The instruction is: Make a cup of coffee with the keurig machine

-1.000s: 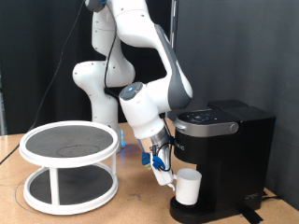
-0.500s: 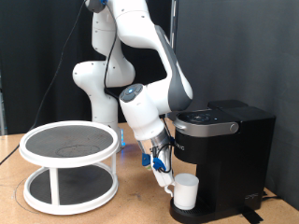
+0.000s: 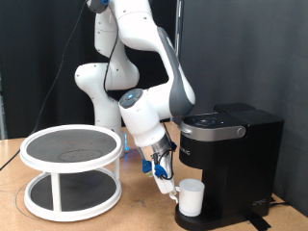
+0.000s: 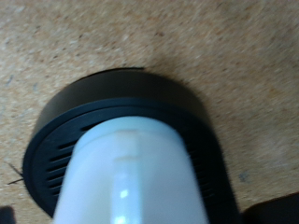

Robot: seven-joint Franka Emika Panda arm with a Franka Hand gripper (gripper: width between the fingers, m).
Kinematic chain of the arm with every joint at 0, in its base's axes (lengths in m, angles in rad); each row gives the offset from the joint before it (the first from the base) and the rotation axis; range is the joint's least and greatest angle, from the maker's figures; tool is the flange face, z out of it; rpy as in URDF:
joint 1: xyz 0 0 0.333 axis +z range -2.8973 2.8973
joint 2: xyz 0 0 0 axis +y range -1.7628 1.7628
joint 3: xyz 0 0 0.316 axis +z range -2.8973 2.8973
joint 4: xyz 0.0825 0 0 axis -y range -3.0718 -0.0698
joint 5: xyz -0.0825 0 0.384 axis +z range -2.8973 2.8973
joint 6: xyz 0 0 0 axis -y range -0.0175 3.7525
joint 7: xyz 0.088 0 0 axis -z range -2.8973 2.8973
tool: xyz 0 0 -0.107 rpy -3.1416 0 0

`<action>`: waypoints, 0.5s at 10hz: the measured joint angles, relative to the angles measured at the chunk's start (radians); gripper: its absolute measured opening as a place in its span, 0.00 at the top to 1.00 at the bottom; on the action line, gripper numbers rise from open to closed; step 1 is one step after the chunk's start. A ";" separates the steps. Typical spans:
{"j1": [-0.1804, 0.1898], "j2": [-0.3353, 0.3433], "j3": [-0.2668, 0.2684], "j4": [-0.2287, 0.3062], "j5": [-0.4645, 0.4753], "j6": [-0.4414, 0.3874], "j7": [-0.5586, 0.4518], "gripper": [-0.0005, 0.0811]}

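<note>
From the exterior view I see the cup [image 3: 191, 198] standing on the round drip base of the keurig machine [image 3: 236, 159], under its control panel, with the gripper [image 3: 166, 183] just beside the cup on the side away from the machine's body; I cannot tell whether its fingers are spread or pressed together. In the wrist view the cup [image 4: 131, 177] fills the foreground on the machine's black slotted base [image 4: 65, 140], which sits on the speckled brown table [image 4: 224, 47].
</note>
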 joint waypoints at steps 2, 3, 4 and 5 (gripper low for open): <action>-0.028 -0.048 -0.004 -0.040 0.014 -0.050 -0.064 0.12; -0.038 -0.080 -0.005 -0.063 0.038 -0.060 -0.088 0.10; -0.044 -0.114 -0.007 -0.085 0.059 -0.064 -0.099 0.10; -0.048 -0.148 -0.011 -0.105 0.062 -0.068 -0.100 0.09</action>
